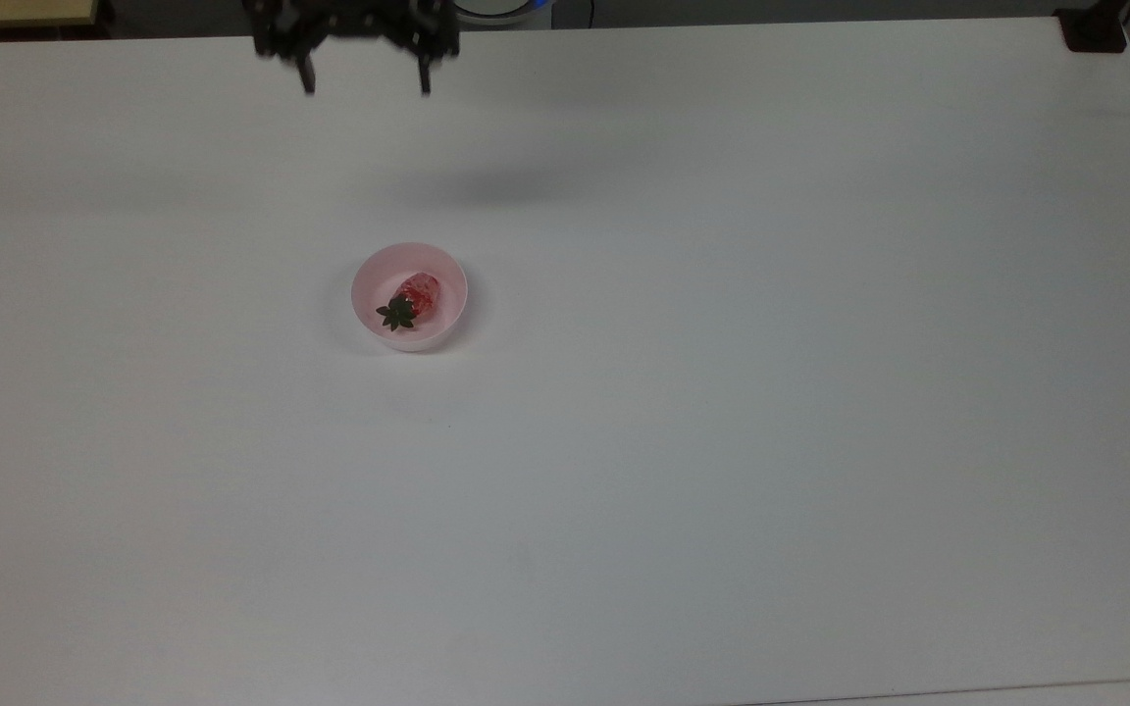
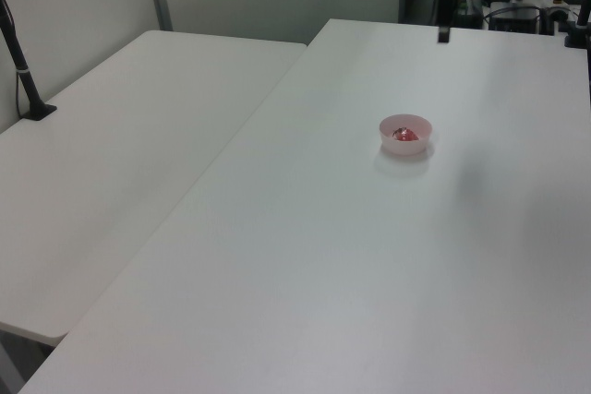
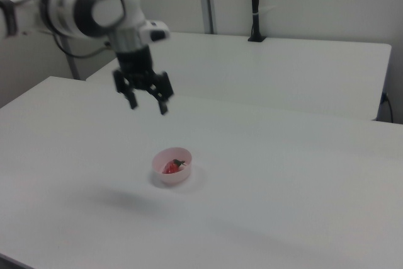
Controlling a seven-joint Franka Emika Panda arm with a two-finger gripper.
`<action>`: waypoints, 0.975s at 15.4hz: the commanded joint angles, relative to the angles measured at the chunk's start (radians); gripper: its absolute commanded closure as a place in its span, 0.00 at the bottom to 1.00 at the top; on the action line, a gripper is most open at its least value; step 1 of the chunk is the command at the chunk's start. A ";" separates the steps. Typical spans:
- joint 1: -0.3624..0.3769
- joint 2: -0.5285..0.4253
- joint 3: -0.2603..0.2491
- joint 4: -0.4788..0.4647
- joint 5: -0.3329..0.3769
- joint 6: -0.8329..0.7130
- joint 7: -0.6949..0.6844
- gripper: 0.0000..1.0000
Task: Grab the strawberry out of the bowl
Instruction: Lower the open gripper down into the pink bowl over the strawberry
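Right view: strawberry (image 3: 171,167) in bowl (image 3: 172,177), well below the spread-fingered tool (image 3: 148,105).

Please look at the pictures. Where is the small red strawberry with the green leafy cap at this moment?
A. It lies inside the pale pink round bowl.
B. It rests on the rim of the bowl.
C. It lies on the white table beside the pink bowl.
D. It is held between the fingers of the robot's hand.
A: the small red strawberry with the green leafy cap lies inside the pale pink round bowl, while the robot's black two-finger hand hangs open and empty above the white table, apart from the bowl.
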 commanded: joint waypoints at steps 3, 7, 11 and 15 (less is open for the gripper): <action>-0.018 0.143 -0.003 -0.126 -0.020 0.279 0.261 0.02; -0.015 0.238 -0.001 -0.125 -0.006 0.369 0.298 0.23; -0.009 0.289 0.003 -0.125 -0.006 0.401 0.310 0.25; -0.004 0.317 0.013 -0.127 -0.005 0.415 0.310 0.25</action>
